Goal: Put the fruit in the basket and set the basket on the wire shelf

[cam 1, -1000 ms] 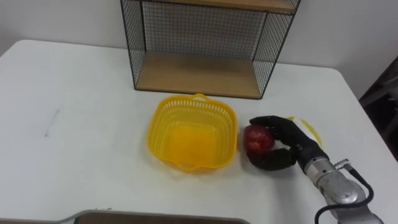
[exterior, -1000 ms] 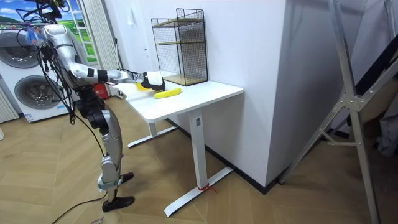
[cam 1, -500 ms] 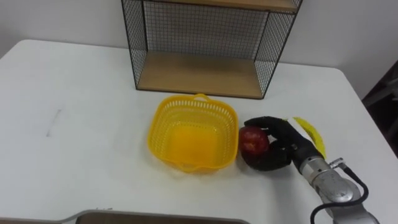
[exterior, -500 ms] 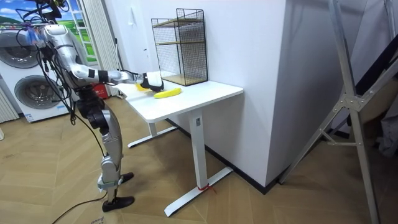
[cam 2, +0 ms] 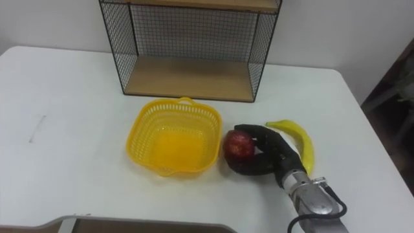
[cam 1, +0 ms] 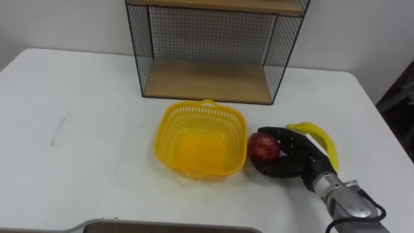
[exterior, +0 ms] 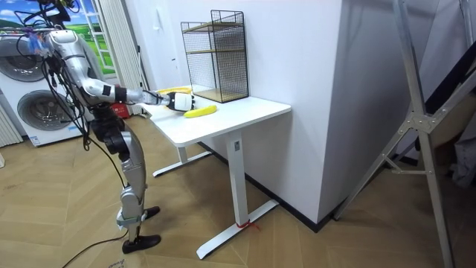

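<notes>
Left eye view shows the right hand (cam 1: 296,157) curled round the apple (cam 1: 264,146), just beside the basket (cam 1: 169,127) toward the table's (cam 1: 84,116) right edge; judged firm, smooth, fairly light, the apple suits an enclosing grip at its widest girth.

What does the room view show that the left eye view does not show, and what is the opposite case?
The room view adds the robot standing at the table's end, a washing machine behind it, the table's legs and the wooden floor. The left eye view adds the red apple held in the right hand's curled fingers beside the basket, which holds no fruit. Both share the table, wire shelf, basket, banana and right hand.
</notes>
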Robot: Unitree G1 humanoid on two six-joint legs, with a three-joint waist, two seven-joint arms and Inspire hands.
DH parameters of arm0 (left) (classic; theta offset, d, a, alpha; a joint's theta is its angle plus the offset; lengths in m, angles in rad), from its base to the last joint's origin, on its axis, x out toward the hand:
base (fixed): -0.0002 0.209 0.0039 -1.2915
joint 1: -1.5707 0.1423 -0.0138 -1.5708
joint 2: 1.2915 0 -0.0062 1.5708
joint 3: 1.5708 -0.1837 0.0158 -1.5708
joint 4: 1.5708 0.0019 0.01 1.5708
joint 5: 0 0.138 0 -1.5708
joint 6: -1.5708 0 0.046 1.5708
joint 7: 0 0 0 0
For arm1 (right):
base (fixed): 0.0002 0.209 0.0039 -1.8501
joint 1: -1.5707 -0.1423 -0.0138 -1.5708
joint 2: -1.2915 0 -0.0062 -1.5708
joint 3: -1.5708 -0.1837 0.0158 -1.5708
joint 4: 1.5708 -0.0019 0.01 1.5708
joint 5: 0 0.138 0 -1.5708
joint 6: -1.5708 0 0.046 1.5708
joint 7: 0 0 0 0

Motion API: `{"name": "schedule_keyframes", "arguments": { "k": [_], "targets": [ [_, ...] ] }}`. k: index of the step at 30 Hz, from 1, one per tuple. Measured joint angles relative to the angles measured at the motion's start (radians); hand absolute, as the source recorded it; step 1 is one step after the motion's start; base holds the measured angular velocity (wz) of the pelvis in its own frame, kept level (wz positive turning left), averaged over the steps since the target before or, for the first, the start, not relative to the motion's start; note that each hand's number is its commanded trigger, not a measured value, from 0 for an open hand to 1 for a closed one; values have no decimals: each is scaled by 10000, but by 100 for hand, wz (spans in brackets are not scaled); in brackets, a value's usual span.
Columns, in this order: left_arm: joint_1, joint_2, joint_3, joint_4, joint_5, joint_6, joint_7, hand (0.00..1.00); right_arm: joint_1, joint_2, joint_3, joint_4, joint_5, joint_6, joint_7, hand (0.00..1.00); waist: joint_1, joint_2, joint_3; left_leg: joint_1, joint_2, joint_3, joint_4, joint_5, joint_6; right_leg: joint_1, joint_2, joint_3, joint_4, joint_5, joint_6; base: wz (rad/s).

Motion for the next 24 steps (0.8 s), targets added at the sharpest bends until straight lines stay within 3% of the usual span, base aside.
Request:
{"name": "schedule_keyframes", "arguments": {
  "k": [8,15,24],
  "targets": [
    [-31,-135,15,1,7,-2,-47,0,21,79,-26,-74,633,11,-31,100,-205,240,-21,-79,-4,-20,48,-4,7,-44,11,-28,-3,9,-1,0],
    [-33,-211,14,-113,8,-27,-6,0,21,66,-105,-328,1382,11,-136,100,-231,251,-55,-77,-6,-16,30,0,9,-46,6,-25,-15,8,-1,0],
    [-36,-211,10,-118,-1,-57,11,0,20,71,-104,-2272,1579,-5,-523,100,-207,257,-37,-51,2,78,-24,8,18,-179,3,87,-5,8,-1,-3]
  ]
}}
